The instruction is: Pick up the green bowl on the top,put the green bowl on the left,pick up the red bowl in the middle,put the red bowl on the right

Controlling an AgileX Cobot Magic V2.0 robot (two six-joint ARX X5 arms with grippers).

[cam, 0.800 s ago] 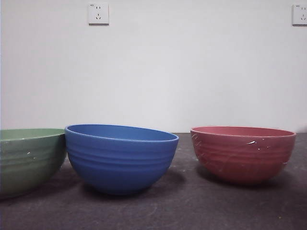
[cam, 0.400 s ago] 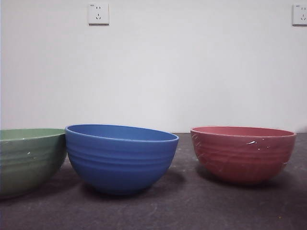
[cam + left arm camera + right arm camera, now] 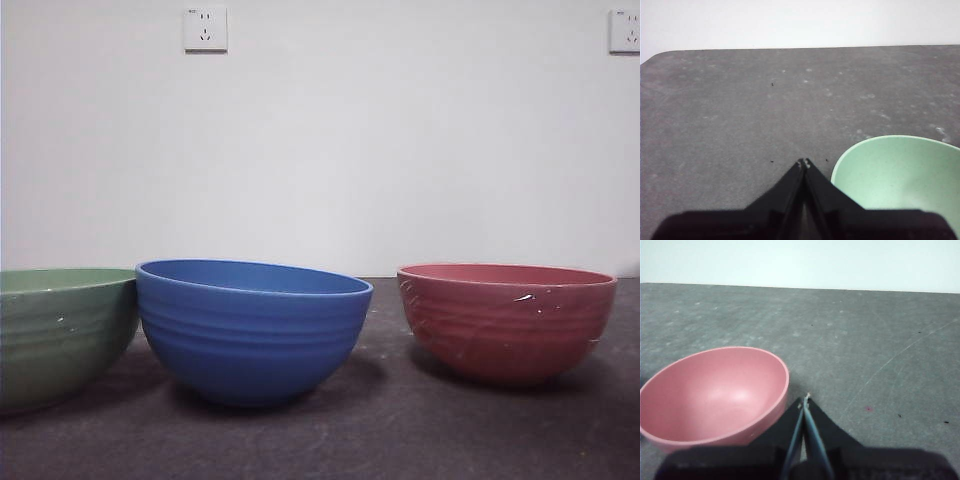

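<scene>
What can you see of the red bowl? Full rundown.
The red bowl is dusty pinkish-red and round, with faint horizontal ribs outside, small shiny white glints and a smooth, empty inside. It looks like glossy plastic. It stands upright, mouth up, on the dark grey table at the right of the front view, apart from the blue bowl. The right pincer, jaws shut, is beside its rim, not holding it.
</scene>
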